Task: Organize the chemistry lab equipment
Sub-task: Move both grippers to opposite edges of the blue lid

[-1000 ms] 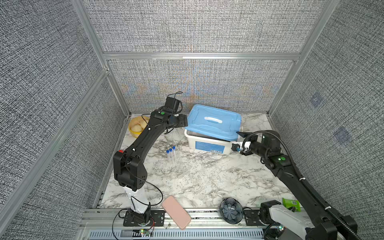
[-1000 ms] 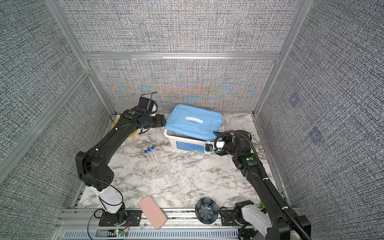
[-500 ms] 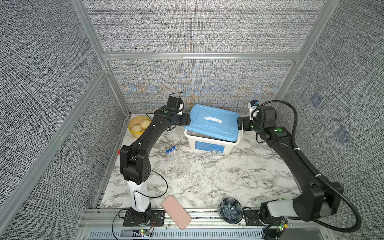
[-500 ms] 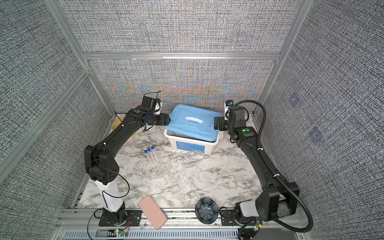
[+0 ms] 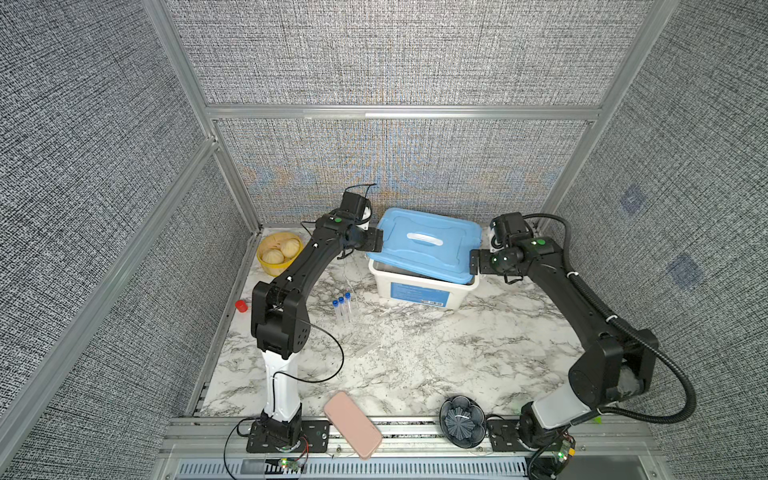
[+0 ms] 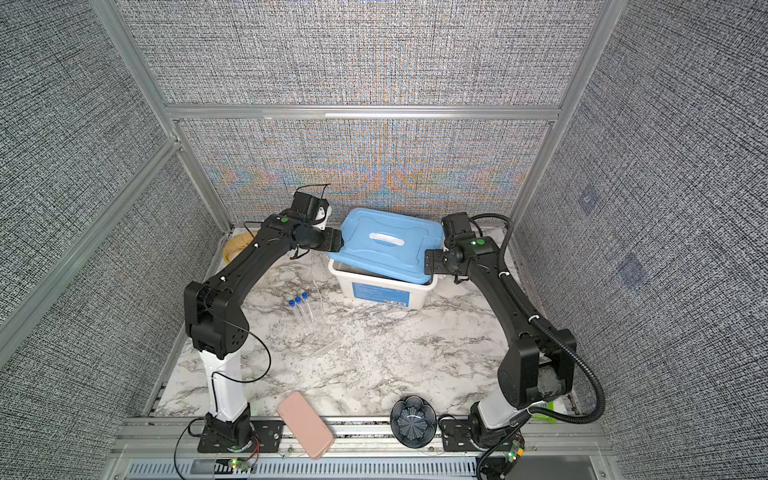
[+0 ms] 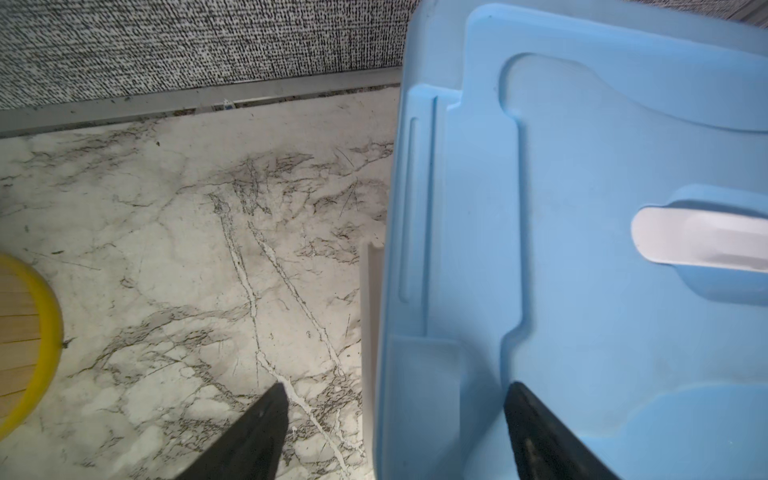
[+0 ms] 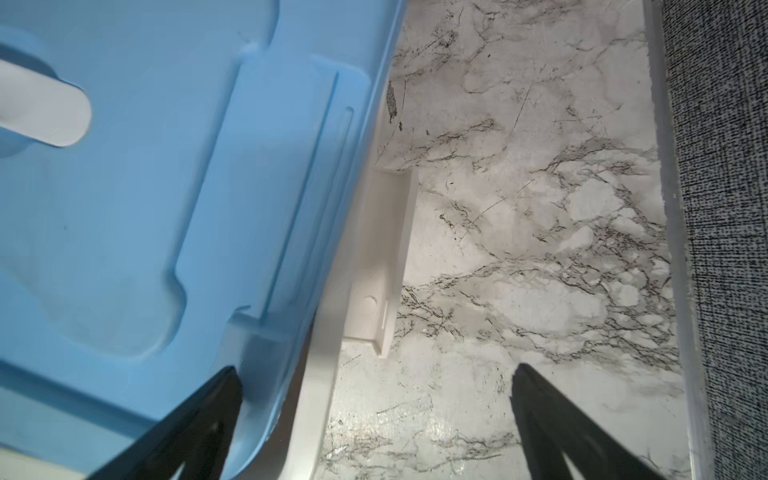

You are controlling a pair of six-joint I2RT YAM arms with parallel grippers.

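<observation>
Left wrist view: my left hand (image 7: 397, 388) is released, its fingers spread wide, one over the blue lid (image 7: 582, 291) and one over the tabletop (image 7: 187, 249). The lid's edge runs between them, unclamped.
Right wrist view: my right hand (image 8: 376, 370) is just as slack and wide. It straddles the lid's opposite edge and grasps nothing.
Lid: it sits askew on the white bin (image 5: 419, 291).
Tubes: three slim clear tubes with blue caps (image 5: 343, 307) lie side by side on the tabletop, near the bin's front-left corner and well apart from both hands.
Handling: I judge them light, stiff, slick, quick to roll and possibly breakable. I would pinch one gently across mid-barrel.
Rest of the equipment: too thin for me to pick out.
</observation>
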